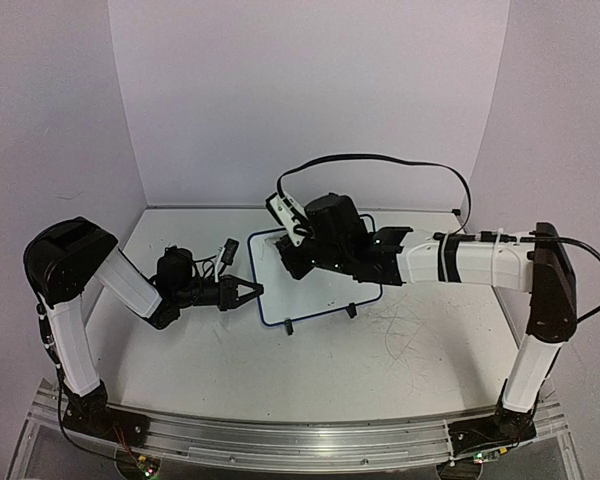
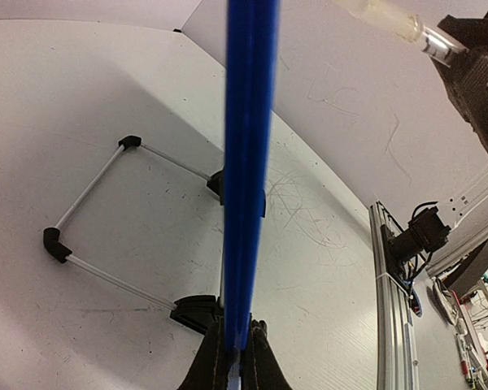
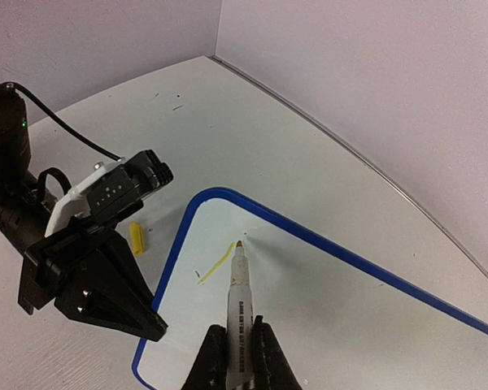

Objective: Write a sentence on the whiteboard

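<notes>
Writing is the step in hand, and it looks barely begun. All that shows of the sentence is one short yellow stroke [image 3: 216, 263] near the back-left corner of the board [image 3: 325, 309]. The board stands tilted on its feet around the middle of the counter [image 1: 230, 370], nearer the back edge.

The right hand [image 3: 237, 333] is closed on a marker [image 3: 238, 284], tip forward. The tip sits just beside the upper end of the stroke; whether it is touching the surface I cannot tell. The left hand [image 2: 241, 345] is clamped on the board's blue frame at its left edge, steadying it.

The next move, as I judge it, calls for the tip to press lightly and finish the first letter, then work to the right along the top of the board. Most of the white surface is bare, so there is room. The left hand's clamp has to hold, since pen pressure could tip or slide a board this light.

A yellow cap [image 3: 136, 237] lies on the counter just outside the board's left edge, near the left hand and clear of the writing path. A wire stand [image 2: 89, 183] reaches out behind the board. Grey scribbles [image 1: 400, 335] mark the counter toward the front right. Nothing blocks the marker's way; the nearest crowding is the left hand, close to where the lines start.
</notes>
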You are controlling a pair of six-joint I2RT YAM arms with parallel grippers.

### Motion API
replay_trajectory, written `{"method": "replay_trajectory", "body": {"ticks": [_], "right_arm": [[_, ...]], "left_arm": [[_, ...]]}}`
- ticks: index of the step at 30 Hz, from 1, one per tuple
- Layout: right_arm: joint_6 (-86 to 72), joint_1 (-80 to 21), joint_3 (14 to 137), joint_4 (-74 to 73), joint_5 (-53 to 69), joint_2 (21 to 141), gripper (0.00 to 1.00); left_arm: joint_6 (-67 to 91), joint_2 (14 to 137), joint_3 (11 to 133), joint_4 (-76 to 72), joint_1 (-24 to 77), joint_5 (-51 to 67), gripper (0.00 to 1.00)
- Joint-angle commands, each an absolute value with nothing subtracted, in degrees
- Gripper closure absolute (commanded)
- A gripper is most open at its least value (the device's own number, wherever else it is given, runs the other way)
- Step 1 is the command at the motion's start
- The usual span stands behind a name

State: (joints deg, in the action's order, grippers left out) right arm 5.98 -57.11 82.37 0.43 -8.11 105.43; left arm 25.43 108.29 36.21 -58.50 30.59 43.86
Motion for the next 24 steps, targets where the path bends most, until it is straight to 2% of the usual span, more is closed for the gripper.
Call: {"method": "replay_trajectory", "body": {"ticks": [1, 24], "right_arm": [[5.89, -56.85, 85.46, 2.61, -9.31, 106.14, 1.00], [5.71, -56.77, 86.16, 2.31, -8.28, 108.12, 1.00]], "left_arm": [[25.09, 106.87, 37.05, -57.70, 30.59, 43.86, 1.00], [24.87, 107.40, 37.70, -57.42, 30.59, 44.23, 1.00]]}}
